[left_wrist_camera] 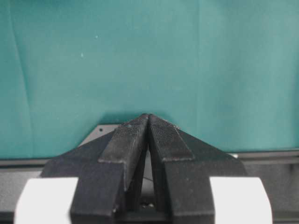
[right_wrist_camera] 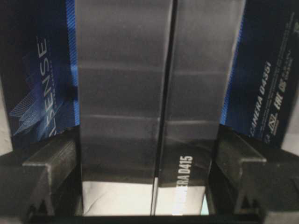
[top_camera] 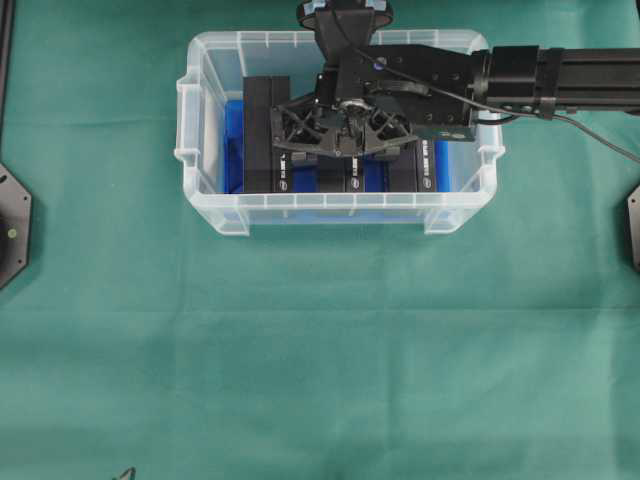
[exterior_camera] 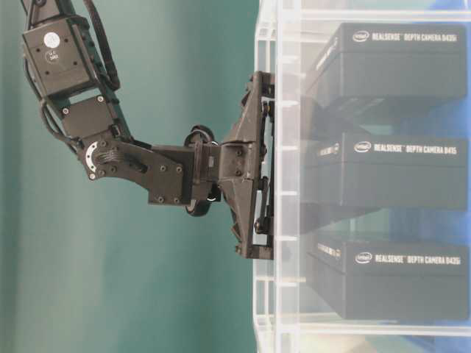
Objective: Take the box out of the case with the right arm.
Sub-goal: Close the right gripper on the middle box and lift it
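On a green cloth-covered bench [top_camera: 300,350], the clear plastic rectangular case [top_camera: 205,130] sits near its far edge, the all-black right gripper [top_camera: 345,140] straddling its middle black box [right_wrist_camera: 140,93], fingers apart; left gripper [left_wrist_camera: 148,122] pressed together.

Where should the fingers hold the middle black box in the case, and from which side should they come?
Hold the middle box by its two long side faces, coming straight down from above. It stands on edge between the other boxes in the case, so only its narrow top is free. The right gripper already straddles it this way.
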Available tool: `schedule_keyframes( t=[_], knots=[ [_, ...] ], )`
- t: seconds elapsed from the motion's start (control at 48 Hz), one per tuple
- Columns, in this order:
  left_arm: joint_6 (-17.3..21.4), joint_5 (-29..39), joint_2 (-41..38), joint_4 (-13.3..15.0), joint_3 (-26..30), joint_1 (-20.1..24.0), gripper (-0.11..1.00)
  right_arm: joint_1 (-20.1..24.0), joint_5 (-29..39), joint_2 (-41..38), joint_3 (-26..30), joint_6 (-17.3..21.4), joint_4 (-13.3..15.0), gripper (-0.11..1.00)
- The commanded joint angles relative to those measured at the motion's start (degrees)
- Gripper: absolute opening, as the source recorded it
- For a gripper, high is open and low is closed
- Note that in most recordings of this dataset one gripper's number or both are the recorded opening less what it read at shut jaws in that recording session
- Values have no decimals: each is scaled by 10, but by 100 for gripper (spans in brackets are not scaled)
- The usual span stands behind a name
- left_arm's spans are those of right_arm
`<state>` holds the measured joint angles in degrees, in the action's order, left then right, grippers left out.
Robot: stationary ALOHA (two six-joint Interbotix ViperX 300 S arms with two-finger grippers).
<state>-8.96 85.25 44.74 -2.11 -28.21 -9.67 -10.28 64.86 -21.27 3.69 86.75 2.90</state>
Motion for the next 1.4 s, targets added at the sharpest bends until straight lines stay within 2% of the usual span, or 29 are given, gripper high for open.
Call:
schedule_keyframes(
  t=[0.0, 0.229, 0.479, 1.021, 1.208, 1.375],
  knots=[
    [-1, -2, -2, 0, 8, 0, 0, 5, 3, 11, 11, 0, 1, 66],
    [-1, -2, -2, 0, 8, 0, 0, 5, 12, 17, 25, 0, 3, 66],
    [0, -2, -2, 0, 8, 0, 0, 5, 92, 37, 76, 0, 22, 66],
    [0, -2, -2, 0, 8, 0, 0, 18, 265, 54, 243, -5, 102, 65],
    [0, -2, -2, 0, 8, 0, 0, 30, 309, 54, 300, -6, 142, 65],
    [0, -2, -2, 0, 8, 0, 0, 34, 335, 54, 329, -7, 149, 66]
  ],
)
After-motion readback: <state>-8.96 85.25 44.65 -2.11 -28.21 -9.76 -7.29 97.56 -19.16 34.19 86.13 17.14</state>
